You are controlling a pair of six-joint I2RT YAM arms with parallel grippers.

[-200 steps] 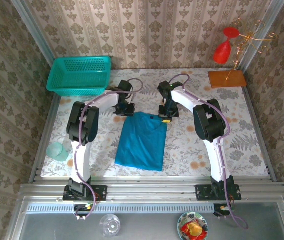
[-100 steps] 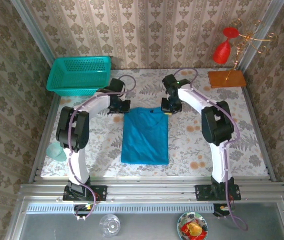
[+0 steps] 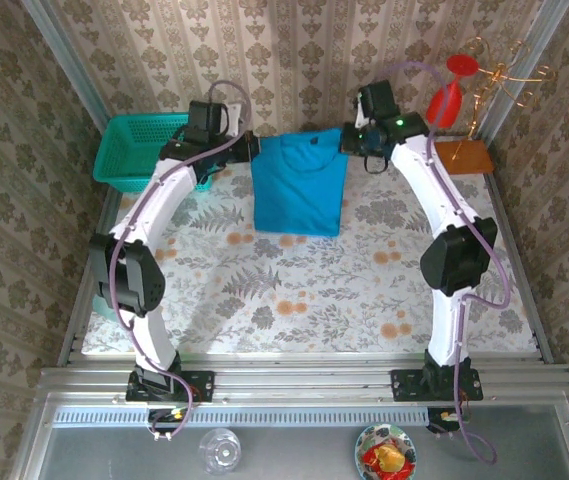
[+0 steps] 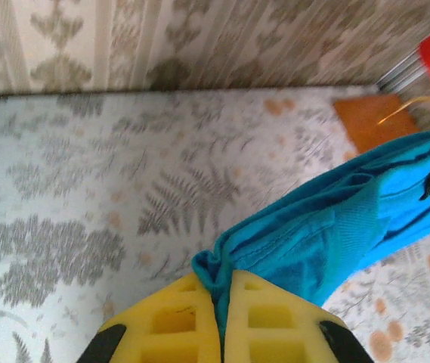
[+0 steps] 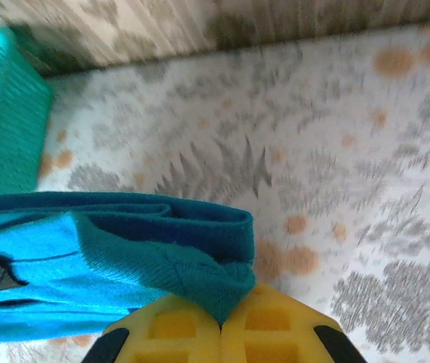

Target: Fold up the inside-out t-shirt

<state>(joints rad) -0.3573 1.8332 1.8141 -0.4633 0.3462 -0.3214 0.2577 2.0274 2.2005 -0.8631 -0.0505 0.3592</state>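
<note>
While the inside-out t-shirt (image 3: pixel 299 185) lay flat mid-counter a second ago, I now have it lifted by its far corners and carried toward the back wall. Both arms have stretched out and up. The left hand (image 3: pixel 249 152) is pressed together on one corner and the right hand (image 3: pixel 352 140) on the other. In the wrist views the yellow pads (image 4: pixel 177 325) pinch bunched blue cloth between them. The shirt hangs between the hands as a narrow panel, above the far end of the counter (image 3: pixel 314 300). I cannot tell whether its lower edge touches. I take this as the lift before a fold: the cloth is taut and square, so laying it down over itself looks possible, but no crosswise fold is made yet.

Count: one t-shirt, two hands, one teal basket (image 3: pixel 134 150) at far left, and one red glass (image 3: pixel 446 100) on one wire stand (image 3: pixel 499 75).
</note>
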